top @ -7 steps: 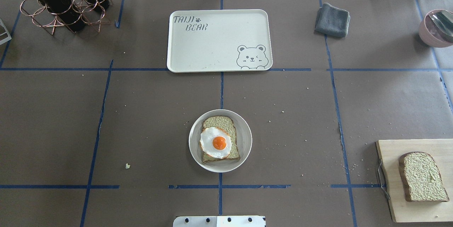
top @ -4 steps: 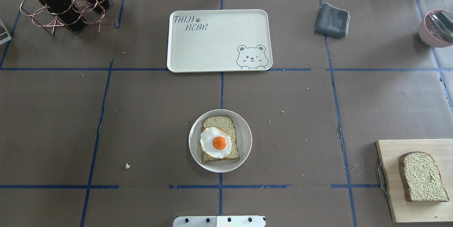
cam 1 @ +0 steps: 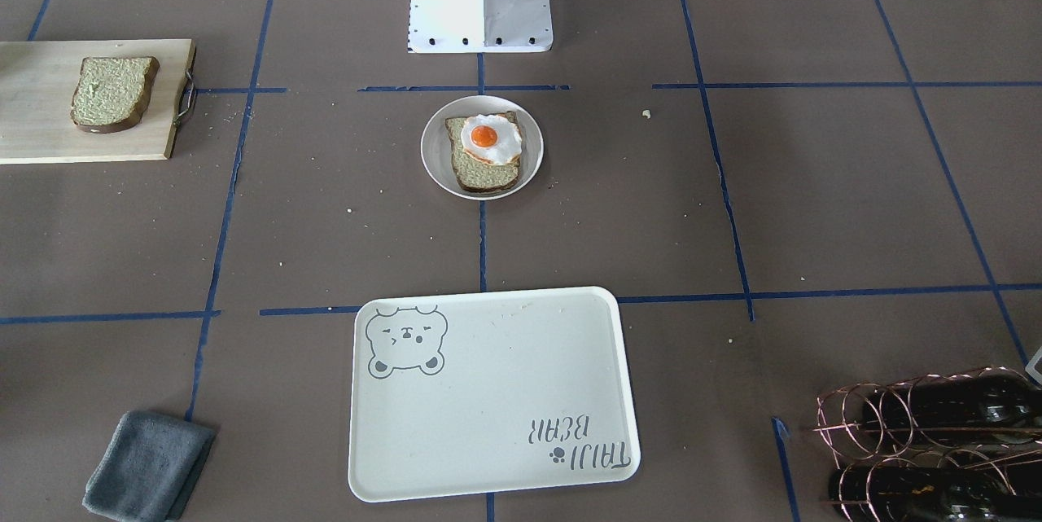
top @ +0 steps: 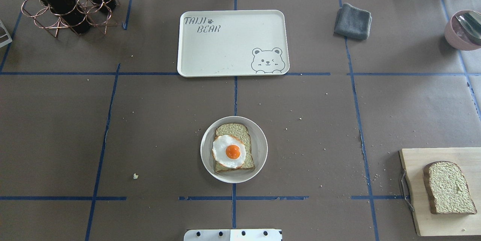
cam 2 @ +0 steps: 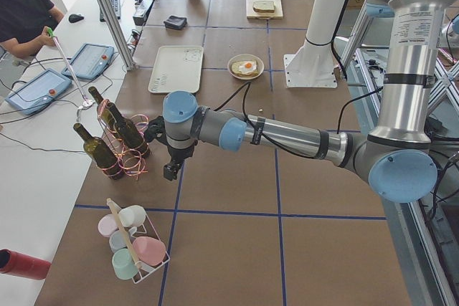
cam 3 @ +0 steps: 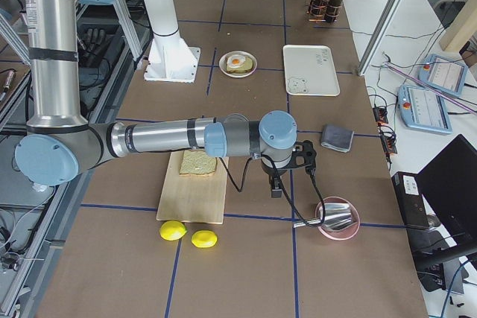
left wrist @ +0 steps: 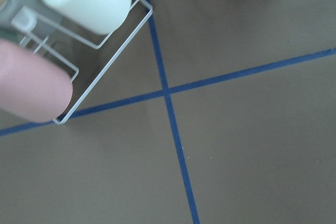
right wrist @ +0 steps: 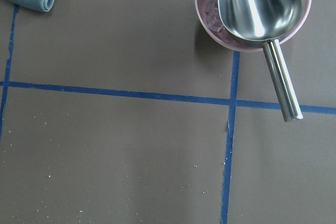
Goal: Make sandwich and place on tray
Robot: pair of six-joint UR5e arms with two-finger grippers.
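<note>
One slice point(top: 231, 129) is seen lying in the plate point(top: 263, 147) with the egg point(top: 230, 151) laid on top. The plate is set on the robot's side of the tray point(top: 233, 41), well apart from it. The second slice point(top: 449, 187) is found on the board point(top: 417, 173), far off to the tray's right. The left gripper point(cam 2: 171, 171) is held out beyond the tray's left, by the bottles point(cam 2: 115, 134). The right gripper point(cam 3: 276, 190) is held beyond its right, near the bowl point(top: 453, 40). Both are fully opened.
</note>
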